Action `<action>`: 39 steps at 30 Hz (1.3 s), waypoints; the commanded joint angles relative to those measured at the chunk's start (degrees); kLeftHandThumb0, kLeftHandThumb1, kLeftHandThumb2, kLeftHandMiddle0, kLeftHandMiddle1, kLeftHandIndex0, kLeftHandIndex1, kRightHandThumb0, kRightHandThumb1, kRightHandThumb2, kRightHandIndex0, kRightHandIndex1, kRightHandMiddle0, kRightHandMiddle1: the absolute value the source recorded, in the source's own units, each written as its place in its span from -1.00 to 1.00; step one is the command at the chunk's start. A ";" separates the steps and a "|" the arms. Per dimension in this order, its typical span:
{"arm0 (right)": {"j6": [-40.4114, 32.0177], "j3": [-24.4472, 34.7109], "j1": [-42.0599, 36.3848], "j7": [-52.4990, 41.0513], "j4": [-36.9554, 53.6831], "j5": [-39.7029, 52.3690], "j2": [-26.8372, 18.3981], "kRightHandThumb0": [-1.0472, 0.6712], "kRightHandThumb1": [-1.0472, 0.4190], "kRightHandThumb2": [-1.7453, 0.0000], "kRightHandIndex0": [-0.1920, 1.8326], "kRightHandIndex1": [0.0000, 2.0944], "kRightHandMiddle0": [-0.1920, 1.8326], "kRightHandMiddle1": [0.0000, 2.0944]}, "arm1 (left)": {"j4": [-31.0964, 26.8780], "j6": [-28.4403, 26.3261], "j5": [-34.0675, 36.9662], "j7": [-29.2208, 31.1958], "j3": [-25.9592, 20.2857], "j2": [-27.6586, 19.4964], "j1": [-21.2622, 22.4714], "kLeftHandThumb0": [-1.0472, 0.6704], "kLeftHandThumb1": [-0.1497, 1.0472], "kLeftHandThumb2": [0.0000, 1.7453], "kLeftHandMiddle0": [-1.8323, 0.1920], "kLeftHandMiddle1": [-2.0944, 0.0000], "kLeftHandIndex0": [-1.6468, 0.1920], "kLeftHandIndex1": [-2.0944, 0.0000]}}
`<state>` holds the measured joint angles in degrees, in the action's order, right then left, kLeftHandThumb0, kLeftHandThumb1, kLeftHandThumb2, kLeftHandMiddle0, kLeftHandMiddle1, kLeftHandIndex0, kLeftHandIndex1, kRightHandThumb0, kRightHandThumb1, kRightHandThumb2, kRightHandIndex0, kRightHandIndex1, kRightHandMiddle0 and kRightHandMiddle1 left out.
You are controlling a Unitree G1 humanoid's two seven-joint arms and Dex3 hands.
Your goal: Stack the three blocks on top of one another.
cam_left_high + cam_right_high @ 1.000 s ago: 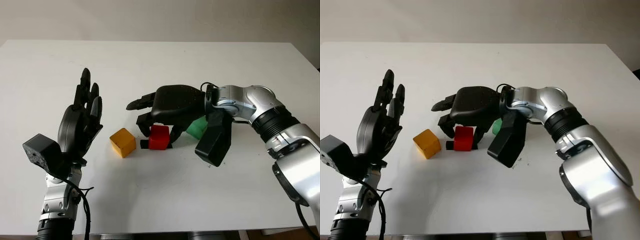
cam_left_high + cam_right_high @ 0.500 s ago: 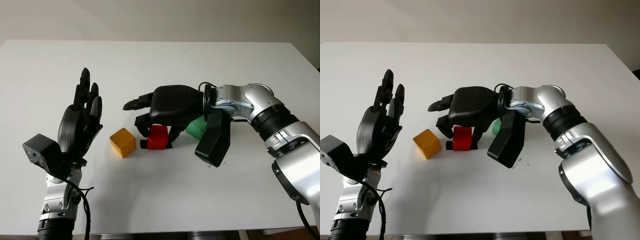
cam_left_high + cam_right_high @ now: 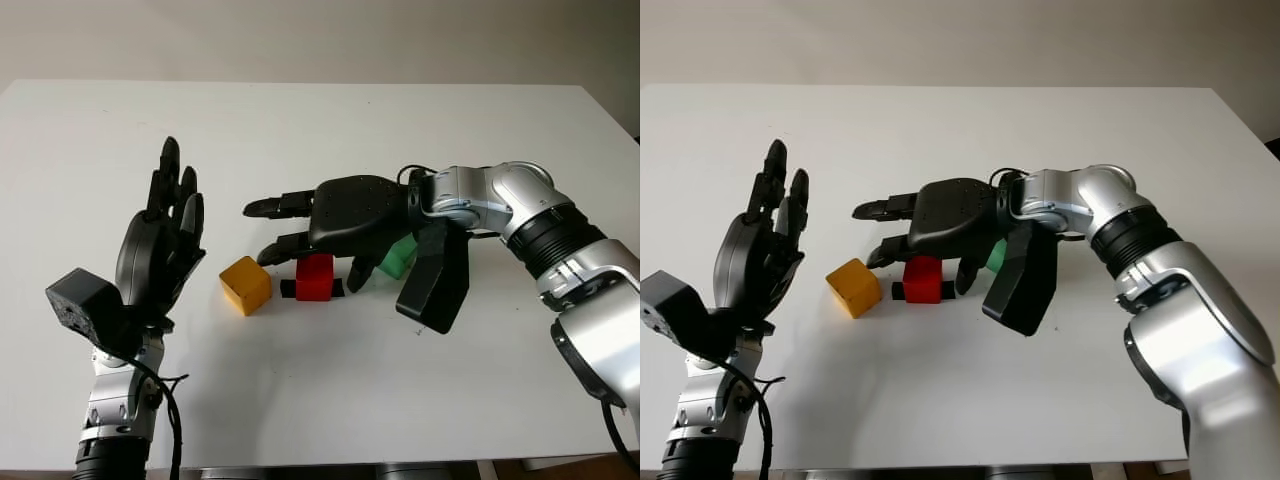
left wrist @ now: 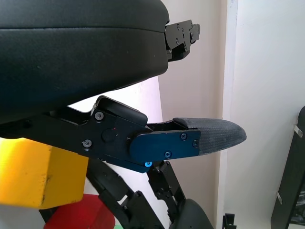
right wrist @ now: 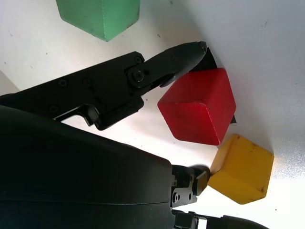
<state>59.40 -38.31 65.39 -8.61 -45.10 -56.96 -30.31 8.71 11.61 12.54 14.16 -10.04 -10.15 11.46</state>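
The white table [image 3: 320, 120] carries three blocks, one of each colour, in a loose row. Taking the red block [image 3: 315, 277] as the landmark: the right hand [image 3: 335, 225] hovers just above it, open and holding nothing, its fingers stretched out over it. The left hand [image 3: 160, 250] is raised well to the left of it, open too. The yellow block [image 3: 245, 285] sits just left of the red one, apart from it. The green block [image 3: 398, 258] lies to the right, half hidden under the right hand in the eye views; the right wrist view shows it cut off by the top edge, and shows one fingertip [image 5: 188, 52] close beside the red block's upper edge.
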 commanded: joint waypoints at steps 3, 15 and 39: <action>-0.74 1.35 1.22 -0.74 1.57 1.58 -1.82 -0.57 -0.78 0.95 -1.00 -1.00 -0.94 -0.86 | -0.60 -0.17 0.25 0.13 -0.17 -0.02 -0.50 -0.68 1.00 -0.44 0.95 0.95 0.96 0.95; -10.13 11.86 -2.76 -11.00 13.80 13.44 -10.88 -0.65 -0.83 0.93 -1.00 -1.00 -0.96 -0.91 | -0.54 -0.24 0.34 0.85 -0.57 -0.93 -0.57 -0.69 1.00 -0.44 0.96 0.95 0.97 0.95; -71.63 42.24 -54.58 -1.74 56.68 61.56 18.44 -0.61 -1.00 0.20 -1.00 -1.00 -1.00 -1.00 | -0.83 -2.09 0.24 3.62 -0.63 -3.03 -0.10 -0.68 1.00 -0.40 0.95 0.95 0.96 0.95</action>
<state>-11.79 2.94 11.94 -10.87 10.07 3.17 -13.25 8.70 9.68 13.00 17.52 -10.96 -12.63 11.13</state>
